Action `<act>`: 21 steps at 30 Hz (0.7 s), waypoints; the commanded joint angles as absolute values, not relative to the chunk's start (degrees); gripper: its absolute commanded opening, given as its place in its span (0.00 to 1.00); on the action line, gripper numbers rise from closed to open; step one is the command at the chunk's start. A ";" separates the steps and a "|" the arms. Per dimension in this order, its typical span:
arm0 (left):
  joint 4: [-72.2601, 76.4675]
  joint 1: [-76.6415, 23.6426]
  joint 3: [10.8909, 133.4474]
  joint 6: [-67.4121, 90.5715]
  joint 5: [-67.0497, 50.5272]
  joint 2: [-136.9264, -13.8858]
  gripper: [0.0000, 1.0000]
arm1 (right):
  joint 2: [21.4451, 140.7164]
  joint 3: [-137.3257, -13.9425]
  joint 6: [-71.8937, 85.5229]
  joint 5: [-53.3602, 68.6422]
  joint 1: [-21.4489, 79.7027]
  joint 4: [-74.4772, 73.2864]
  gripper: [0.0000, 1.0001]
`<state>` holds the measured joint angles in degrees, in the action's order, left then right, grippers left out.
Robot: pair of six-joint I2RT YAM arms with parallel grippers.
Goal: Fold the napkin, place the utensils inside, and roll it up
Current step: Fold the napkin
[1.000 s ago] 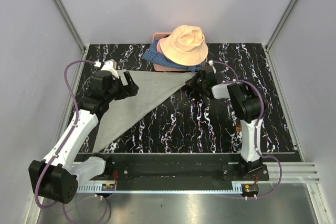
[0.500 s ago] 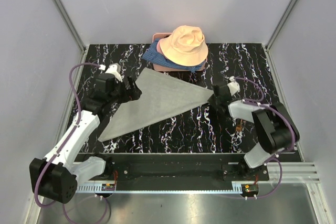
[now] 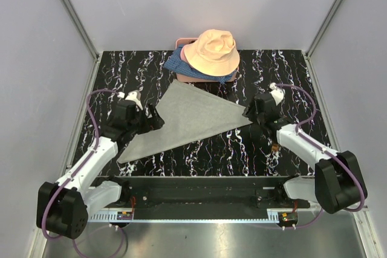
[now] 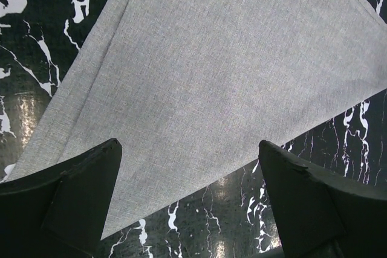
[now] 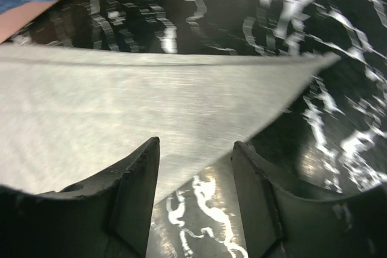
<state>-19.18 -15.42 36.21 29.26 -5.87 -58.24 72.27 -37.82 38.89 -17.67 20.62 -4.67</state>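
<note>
Napkin (image 3: 187,119): folded triangle, flat on the surface (image 3: 290,77), between both tools. Left tool (image 3: 155,119): wide open, empty, over its left edge. Right tool (image 3: 248,113): fingers apart, empty, at its pointed corner. Cloth likely light and limp; pinch a corner or doubled edge.

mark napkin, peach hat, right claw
napkin (image 3: 187,116), top view, middle of the folded triangle.
peach hat (image 3: 211,49), top view, on its crown.
right claw (image 5: 195,146), right wrist view, midway between its fingertips, over the cloth's edge.
</note>
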 commanded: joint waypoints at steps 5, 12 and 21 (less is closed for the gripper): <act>-10.99 -15.12 32.52 32.52 -10.10 -57.65 0.99 | 85.32 -48.68 30.23 -0.29 21.01 3.42 0.63; -11.07 -15.12 33.49 31.82 -10.72 -59.68 0.99 | 96.85 -50.45 35.50 6.95 21.01 8.09 0.65; -11.51 -15.12 33.75 31.29 -10.02 -59.85 0.99 | 99.14 -45.09 40.51 2.73 18.81 3.61 0.66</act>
<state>-13.98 -15.33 32.49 31.62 -9.04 -59.53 98.39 -47.81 37.45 4.14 20.21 7.09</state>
